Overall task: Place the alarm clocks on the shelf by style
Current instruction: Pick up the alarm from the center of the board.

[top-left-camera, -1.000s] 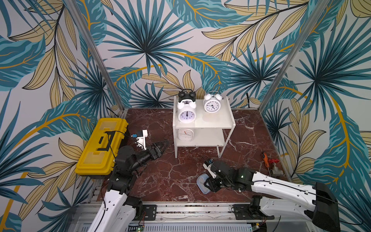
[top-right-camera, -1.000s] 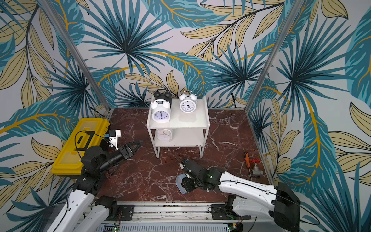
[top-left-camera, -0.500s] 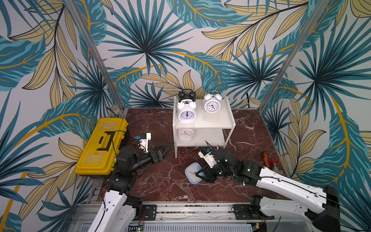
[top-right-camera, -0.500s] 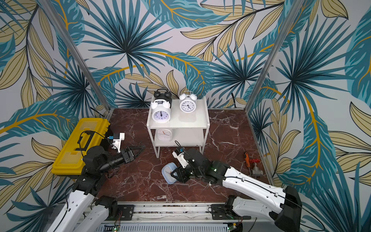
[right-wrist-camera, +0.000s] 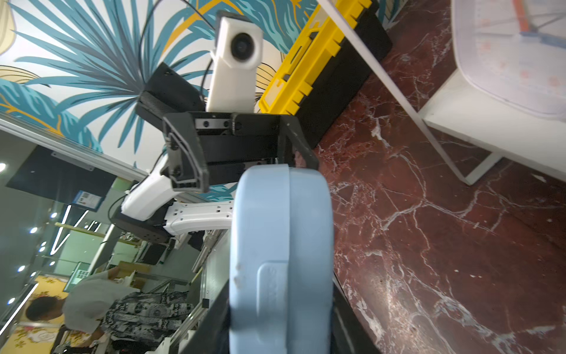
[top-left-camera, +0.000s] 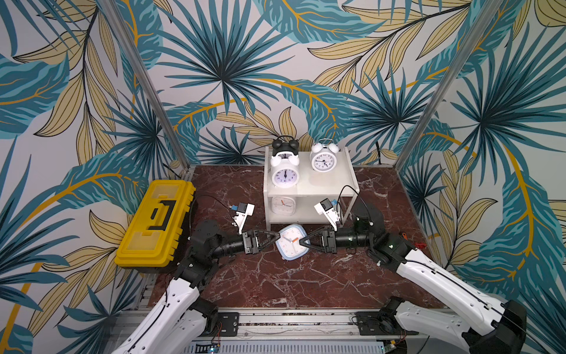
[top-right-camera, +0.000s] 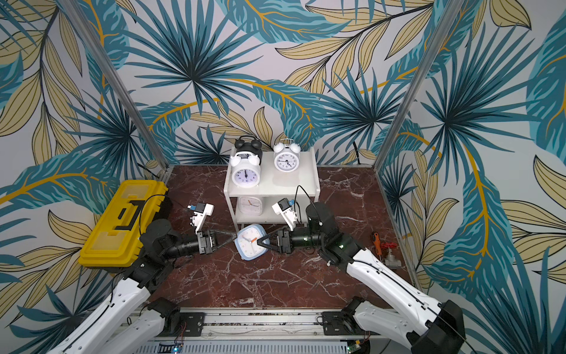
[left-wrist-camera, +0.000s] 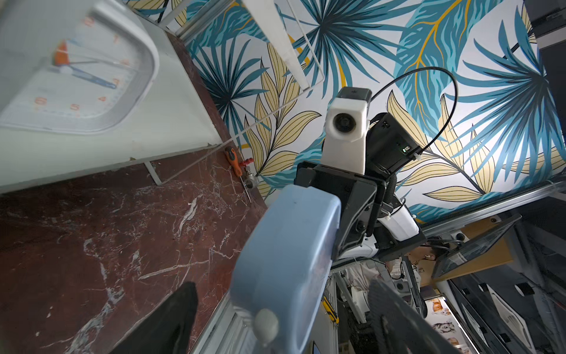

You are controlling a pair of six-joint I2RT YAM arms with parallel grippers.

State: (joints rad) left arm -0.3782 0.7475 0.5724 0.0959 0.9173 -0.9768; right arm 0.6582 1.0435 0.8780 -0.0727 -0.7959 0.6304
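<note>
A light blue rounded-square clock (top-left-camera: 292,242) (top-right-camera: 251,242) hangs tilted just in front of the white shelf (top-left-camera: 333,180) (top-right-camera: 301,184). My right gripper (top-left-camera: 301,240) (right-wrist-camera: 280,321) is shut on its right edge. At the left edge my left gripper (top-left-camera: 277,240) (left-wrist-camera: 281,318) stands open, with a finger on each side of the clock (left-wrist-camera: 288,251) and gaps between. On the top board are two white twin-bell clocks (top-left-camera: 285,174) (top-left-camera: 324,159) and a black one (top-left-camera: 285,145) behind. A white square clock (top-left-camera: 283,206) (left-wrist-camera: 76,76) stands on the lower tier.
A yellow toolbox (top-left-camera: 156,223) (top-right-camera: 122,220) lies at the table's left edge. An orange-handled screwdriver (top-right-camera: 376,242) and a metal valve (top-right-camera: 390,259) lie at the far right. Patterned walls close in three sides.
The right arm carried the light blue clock from the table's front up to the shelf front. The left gripper swung right and now has the clock's left edge between its open fingers.
</note>
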